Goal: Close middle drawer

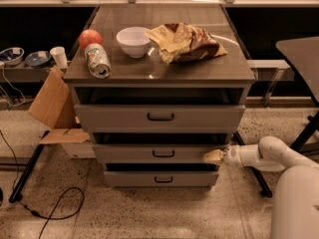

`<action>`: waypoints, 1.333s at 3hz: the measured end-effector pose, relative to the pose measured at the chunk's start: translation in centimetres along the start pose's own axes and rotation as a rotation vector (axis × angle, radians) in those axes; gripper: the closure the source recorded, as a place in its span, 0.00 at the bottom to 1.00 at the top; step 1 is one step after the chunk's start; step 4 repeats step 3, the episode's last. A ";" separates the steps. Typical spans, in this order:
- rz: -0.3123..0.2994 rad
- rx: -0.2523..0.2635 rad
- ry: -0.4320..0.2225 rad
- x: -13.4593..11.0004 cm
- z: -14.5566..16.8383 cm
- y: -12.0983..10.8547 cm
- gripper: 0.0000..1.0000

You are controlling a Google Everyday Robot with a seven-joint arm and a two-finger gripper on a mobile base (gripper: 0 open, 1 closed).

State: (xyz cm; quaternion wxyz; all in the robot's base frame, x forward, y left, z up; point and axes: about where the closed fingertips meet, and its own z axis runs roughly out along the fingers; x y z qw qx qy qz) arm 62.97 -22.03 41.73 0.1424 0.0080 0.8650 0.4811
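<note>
Seemingly claw touches mid drawer.

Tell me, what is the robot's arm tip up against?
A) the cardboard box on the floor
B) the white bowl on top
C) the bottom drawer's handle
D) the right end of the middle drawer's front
D: the gripper sits at the right end of the middle drawer, on its front, below the top drawer and above the bottom one.
</note>
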 end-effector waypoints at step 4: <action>-0.018 0.002 0.012 0.5 -0.3 0.2 0.40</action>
